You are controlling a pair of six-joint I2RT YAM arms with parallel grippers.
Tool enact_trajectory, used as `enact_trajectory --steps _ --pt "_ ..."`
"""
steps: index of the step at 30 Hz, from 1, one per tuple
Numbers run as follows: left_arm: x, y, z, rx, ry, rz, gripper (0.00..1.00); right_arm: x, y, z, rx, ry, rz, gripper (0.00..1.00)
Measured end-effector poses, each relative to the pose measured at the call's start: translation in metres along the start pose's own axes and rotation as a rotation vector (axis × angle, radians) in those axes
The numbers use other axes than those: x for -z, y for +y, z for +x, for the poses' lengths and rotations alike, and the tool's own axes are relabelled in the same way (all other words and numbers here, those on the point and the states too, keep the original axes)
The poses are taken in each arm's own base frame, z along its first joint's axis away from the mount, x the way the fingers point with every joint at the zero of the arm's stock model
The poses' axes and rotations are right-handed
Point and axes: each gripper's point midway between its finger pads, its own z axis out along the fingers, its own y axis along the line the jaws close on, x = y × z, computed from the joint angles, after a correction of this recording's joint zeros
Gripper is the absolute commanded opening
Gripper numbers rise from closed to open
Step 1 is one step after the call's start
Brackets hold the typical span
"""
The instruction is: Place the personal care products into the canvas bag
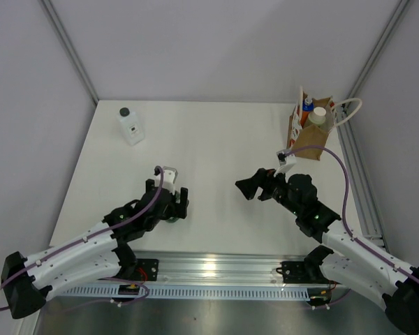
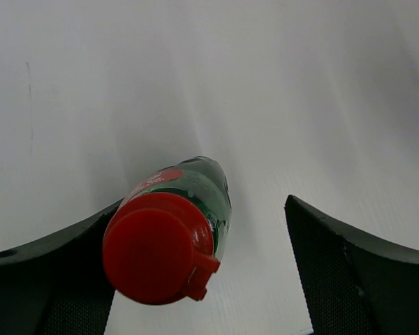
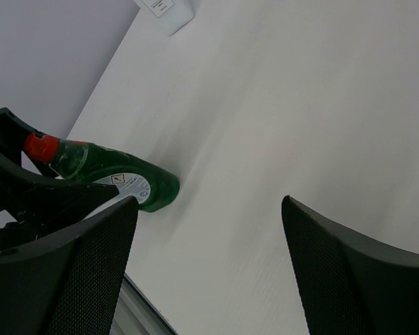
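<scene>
The clear square bottle (image 1: pixel 130 125) with a black cap stands at the far left of the table; its base shows in the right wrist view (image 3: pixel 166 10). The tan canvas bag (image 1: pixel 309 137) stands at the far right. A blue cap (image 1: pixel 307 106) and a whitish cap (image 1: pixel 319 115) stick out of its top. My left gripper (image 1: pixel 173 208) is open around a green bottle (image 2: pixel 206 183) with a red cap (image 2: pixel 157 246). The bottle rests against the left finger, with a gap to the right finger (image 2: pixel 356 269). My right gripper (image 1: pixel 255 187) is open and empty, facing the green bottle (image 3: pixel 115 178).
The white table (image 1: pixel 209 153) is bounded by grey walls at the back and sides. A metal rail (image 1: pixel 216 269) runs along the near edge by the arm bases. The bag's white cord handle (image 1: pixel 350 112) loops out towards the right wall.
</scene>
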Motion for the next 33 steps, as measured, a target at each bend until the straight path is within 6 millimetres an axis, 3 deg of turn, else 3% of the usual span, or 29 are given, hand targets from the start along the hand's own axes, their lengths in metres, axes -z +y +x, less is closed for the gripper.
enact_trajectory --steps 5,8,9,16,22,27,33 --pt "-0.008 -0.011 0.01 -0.004 0.026 0.048 0.81 -0.001 0.0 0.003 0.0 0.012 0.001 0.87" --pt "-0.011 -0.014 0.014 0.001 0.03 0.06 0.6 -0.002 0.0 0.004 0.001 0.014 0.0 0.87" --pt "-0.012 -0.014 0.014 -0.002 0.032 0.059 0.43 -0.001 0.0 0.004 0.001 0.014 -0.001 0.87" --pt "-0.019 -0.025 0.01 0.01 0.015 0.09 0.03 -0.001 0.002 0.005 0.002 0.017 -0.004 0.86" --pt "-0.044 -0.05 -0.005 -0.016 0.024 0.11 0.01 0.001 -0.004 -0.001 0.009 -0.016 0.036 0.86" --pt "-0.077 -0.097 -0.032 -0.057 0.067 0.158 0.01 0.016 -0.008 -0.027 0.019 -0.131 0.085 0.86" --pt "-0.118 -0.158 -0.081 -0.058 0.045 0.223 0.01 0.032 -0.016 -0.049 0.013 -0.241 0.145 0.86"
